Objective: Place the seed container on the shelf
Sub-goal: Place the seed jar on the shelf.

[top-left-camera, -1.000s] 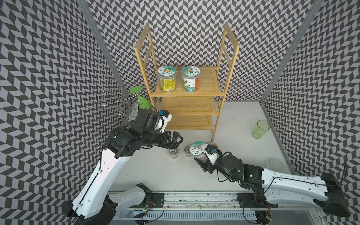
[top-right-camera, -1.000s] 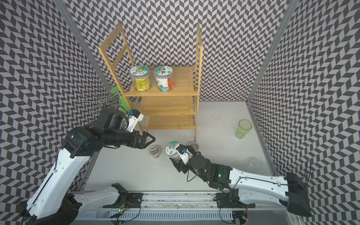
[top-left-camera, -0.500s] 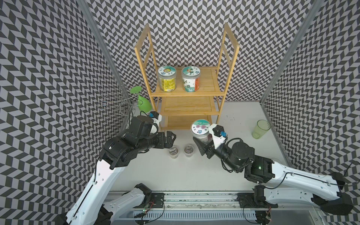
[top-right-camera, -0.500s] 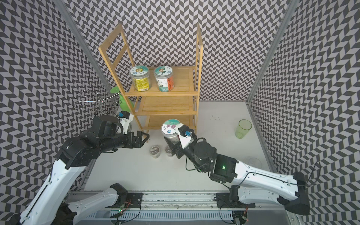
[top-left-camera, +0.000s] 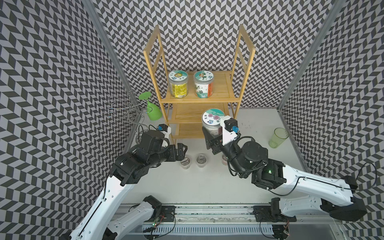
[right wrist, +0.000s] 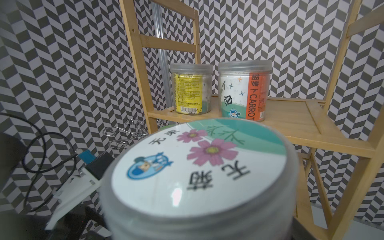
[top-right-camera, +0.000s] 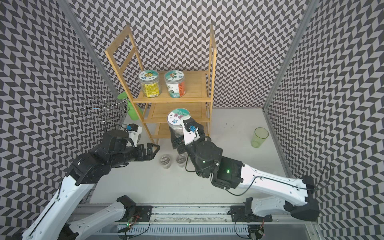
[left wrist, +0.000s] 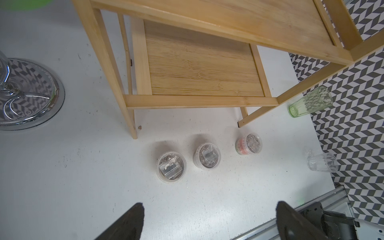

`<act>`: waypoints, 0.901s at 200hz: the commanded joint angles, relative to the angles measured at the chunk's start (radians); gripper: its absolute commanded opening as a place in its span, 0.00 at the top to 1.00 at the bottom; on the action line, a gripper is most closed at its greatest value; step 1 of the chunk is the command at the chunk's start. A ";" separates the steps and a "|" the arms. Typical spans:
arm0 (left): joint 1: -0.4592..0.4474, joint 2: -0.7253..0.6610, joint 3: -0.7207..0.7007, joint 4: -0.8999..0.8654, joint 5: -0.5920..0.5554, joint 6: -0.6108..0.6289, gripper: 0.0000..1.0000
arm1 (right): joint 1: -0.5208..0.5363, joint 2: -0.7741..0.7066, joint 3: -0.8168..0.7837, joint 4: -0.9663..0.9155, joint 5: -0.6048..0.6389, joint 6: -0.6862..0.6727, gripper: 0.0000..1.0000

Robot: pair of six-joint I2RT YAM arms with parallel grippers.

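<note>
In both top views my right gripper (top-left-camera: 214, 136) is closed on the side of the seed container (top-left-camera: 213, 116). The seed container stands upright, lid up, in the air just in front of the shelf (top-left-camera: 220, 87). My left gripper (top-right-camera: 154, 148) is wide open, holding nothing. In the right wrist view the top tier (right wrist: 301, 120) lies ahead, about level with the lid. I think I must lift, then push forward.

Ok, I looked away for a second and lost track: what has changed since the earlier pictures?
The right claw, gripping the flower-lid jar throughout, raised it from beside the small tubs to the front of the shelf, just below its top tier. The left claw stayed open near the tubs. The yellow-label jar and the carrot jar on the top tier did not move.
</note>
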 commanded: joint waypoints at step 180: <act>0.043 -0.022 -0.055 0.103 0.023 0.084 0.00 | -0.221 0.157 0.320 0.085 -0.023 -0.064 0.26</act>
